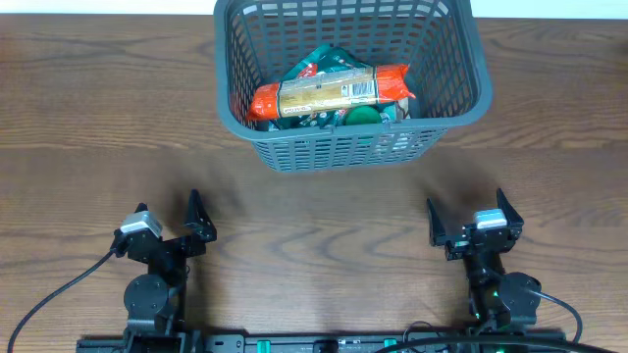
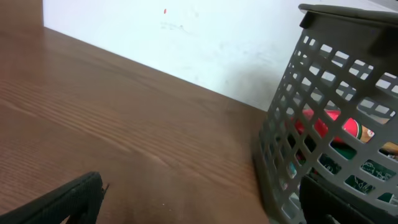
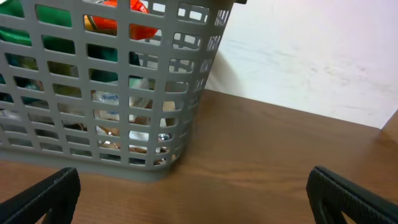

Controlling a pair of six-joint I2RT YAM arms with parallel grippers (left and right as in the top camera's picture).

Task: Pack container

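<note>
The dark grey slotted container [image 1: 461, 39] stands at the back middle of the table. Inside lie a long orange-ended snack pack [image 1: 329, 91] and green packs [image 1: 324, 61] under it. The container also shows in the left wrist view [image 2: 292, 143] and in the right wrist view [image 3: 93, 149], with packs visible through the slots. My left gripper [image 1: 167, 218] is open and empty near the front left. My right gripper [image 1: 467, 218] is open and empty near the front right. Both are well in front of the container and touch nothing.
The wooden table [image 1: 314, 245] runs between the grippers and the container. A white wall [image 2: 186, 37] rises behind the table's far edge. Black cables [image 1: 49, 299] trail from the arm bases at the front edge.
</note>
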